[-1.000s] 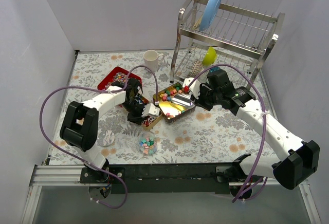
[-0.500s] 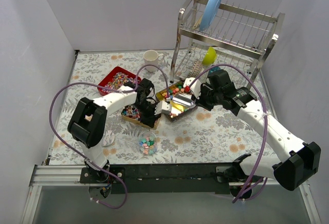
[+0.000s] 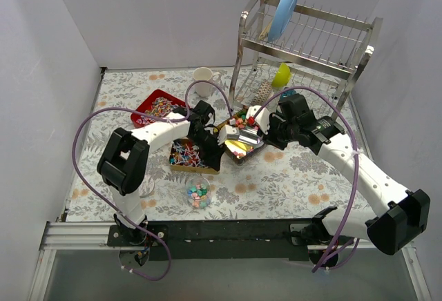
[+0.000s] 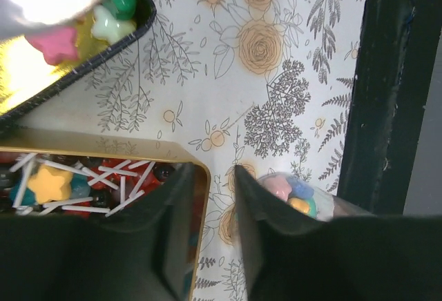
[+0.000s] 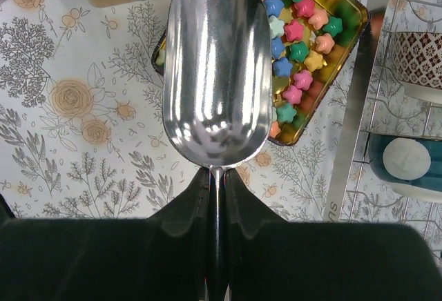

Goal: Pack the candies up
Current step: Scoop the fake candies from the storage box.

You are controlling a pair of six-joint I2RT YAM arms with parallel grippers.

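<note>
My left gripper [image 3: 210,152] [image 4: 213,173] is open, its fingers either side of the right corner rim of a gold tray [image 3: 181,166] [image 4: 103,150]. That tray holds small round candies [image 3: 185,152] [image 4: 90,180] on white sticks. My right gripper [image 3: 266,130] [image 5: 216,177] is shut on the handle of an empty steel scoop [image 3: 238,135] [image 5: 217,73]. The scoop hangs over a dark tray [image 5: 359,21] of pastel star candies [image 5: 297,45] [image 3: 239,117] [image 4: 62,42]. A small clear cup [image 3: 197,192] [image 4: 293,194] with several candies stands on the table close in front of the left gripper.
A red tray [image 3: 155,104] of small sweets lies at the back left, with a white mug [image 3: 202,79] behind it. A steel dish rack [image 3: 304,45] with a blue plate and a green bowl stands at the back right. An empty clear cup [image 3: 143,187] sits near the left arm.
My left gripper has swung right, from the gold tray's left end to its right corner. The gold tray is still close beside the dark tray. The scoop has barely moved.
</note>
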